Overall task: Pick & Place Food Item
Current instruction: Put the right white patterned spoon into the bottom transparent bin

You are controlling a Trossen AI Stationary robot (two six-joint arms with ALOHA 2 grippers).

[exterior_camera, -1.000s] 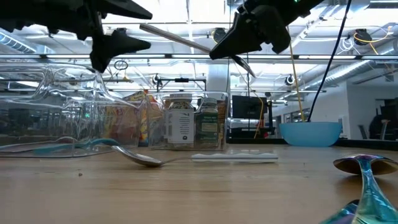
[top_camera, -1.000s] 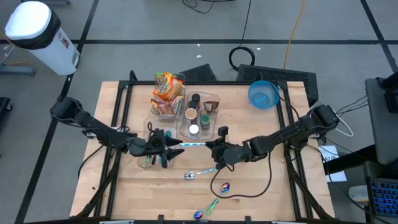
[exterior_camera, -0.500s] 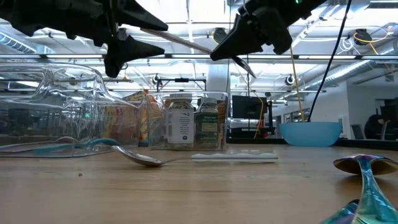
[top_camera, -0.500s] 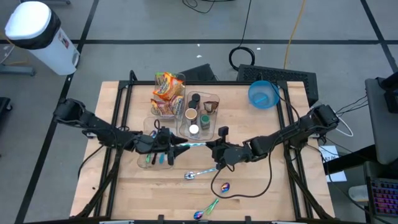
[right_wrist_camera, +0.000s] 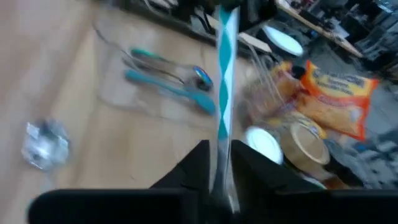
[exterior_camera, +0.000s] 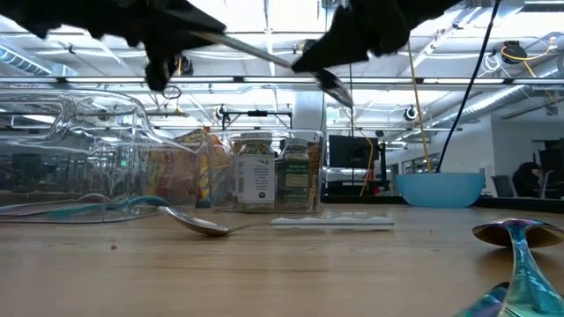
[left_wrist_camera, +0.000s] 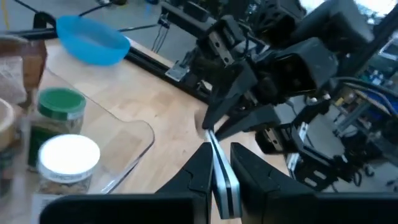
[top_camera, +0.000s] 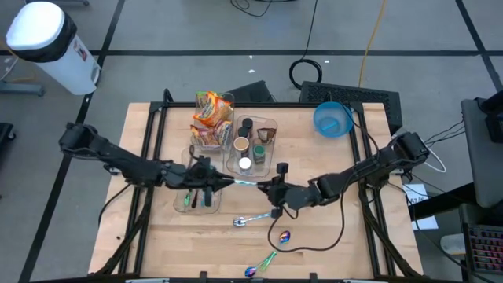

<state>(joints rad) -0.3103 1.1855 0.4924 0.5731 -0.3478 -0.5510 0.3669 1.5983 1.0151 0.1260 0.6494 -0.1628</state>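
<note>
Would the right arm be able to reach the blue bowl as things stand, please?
Probably not yet: the right end effector is mid-table on the striped stick, which the left end effector also holds; the bowl itself sits unobstructed.

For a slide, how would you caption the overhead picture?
Both arms meet mid-table, left fingers and right fingers on one teal-striped stick.
</note>
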